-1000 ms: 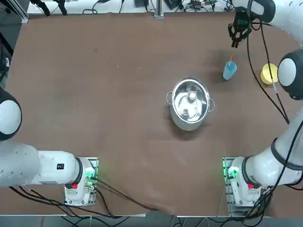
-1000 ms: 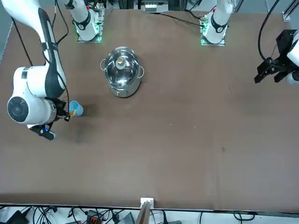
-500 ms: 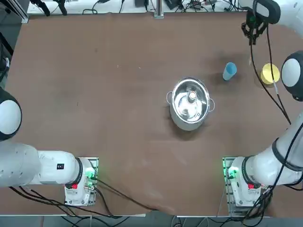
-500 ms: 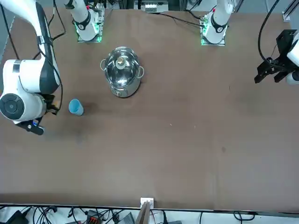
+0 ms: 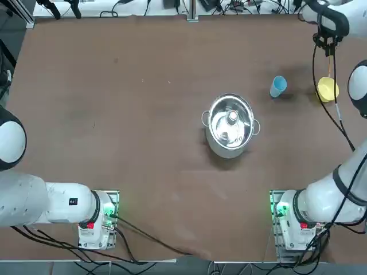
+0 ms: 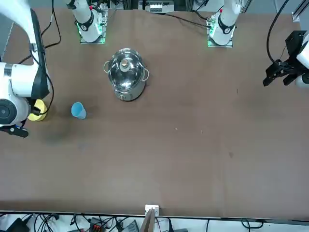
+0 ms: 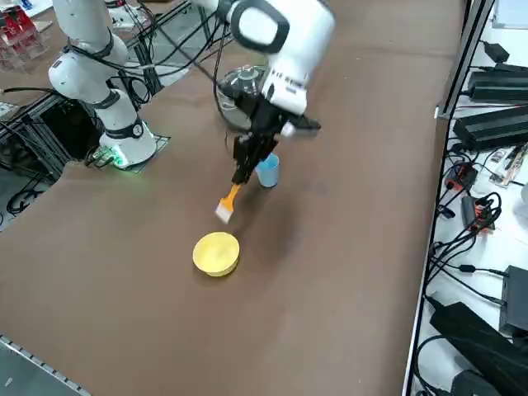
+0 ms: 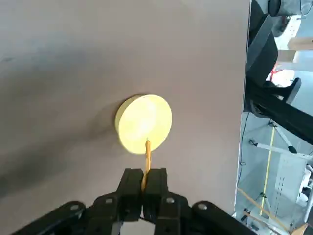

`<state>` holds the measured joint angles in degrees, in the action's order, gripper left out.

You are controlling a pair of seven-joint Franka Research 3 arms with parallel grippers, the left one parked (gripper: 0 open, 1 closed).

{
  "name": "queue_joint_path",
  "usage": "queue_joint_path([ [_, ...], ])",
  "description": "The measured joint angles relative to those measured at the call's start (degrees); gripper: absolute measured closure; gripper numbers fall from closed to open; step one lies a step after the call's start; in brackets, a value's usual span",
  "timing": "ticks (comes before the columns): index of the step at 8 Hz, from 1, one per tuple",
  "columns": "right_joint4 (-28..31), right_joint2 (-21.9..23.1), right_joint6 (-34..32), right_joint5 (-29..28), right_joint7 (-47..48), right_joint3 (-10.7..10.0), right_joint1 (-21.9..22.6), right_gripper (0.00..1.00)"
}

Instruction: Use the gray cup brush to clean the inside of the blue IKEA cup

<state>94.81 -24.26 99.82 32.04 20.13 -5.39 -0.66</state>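
My right gripper (image 8: 145, 180) is shut on the orange-tan handle of the gray cup brush (image 8: 146, 155). In the right side view the brush (image 7: 230, 199) hangs slanting down from the gripper (image 7: 242, 173), its pale head in the air above the table. The blue IKEA cup (image 5: 278, 86) stands upright on the table, apart from the brush. In the right side view the blue cup (image 7: 267, 171) sits just behind the gripper. In the top view the gripper (image 5: 328, 48) is at the far right, beyond the blue cup.
A yellow cup (image 5: 327, 89) stands to the right of the blue one and lies straight below the brush tip in the wrist view (image 8: 144, 123). A steel pot (image 5: 230, 125) with its lid sits mid-table. The table's right edge (image 7: 429, 206) is close by.
The brush was in the blue cup a second ago. My right arm has lifted it out and carried it rightward to above the yellow cup.
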Motion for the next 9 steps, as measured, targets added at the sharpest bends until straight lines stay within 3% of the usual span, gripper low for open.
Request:
queue_joint_path([
  [4, 11.1, 0.5, 14.3, 7.5, 0.3, -0.1, -3.8, 0.96],
  [9, 15.7, 1.3, 19.5, 8.0, 1.5, -0.2, -5.5, 0.96],
])
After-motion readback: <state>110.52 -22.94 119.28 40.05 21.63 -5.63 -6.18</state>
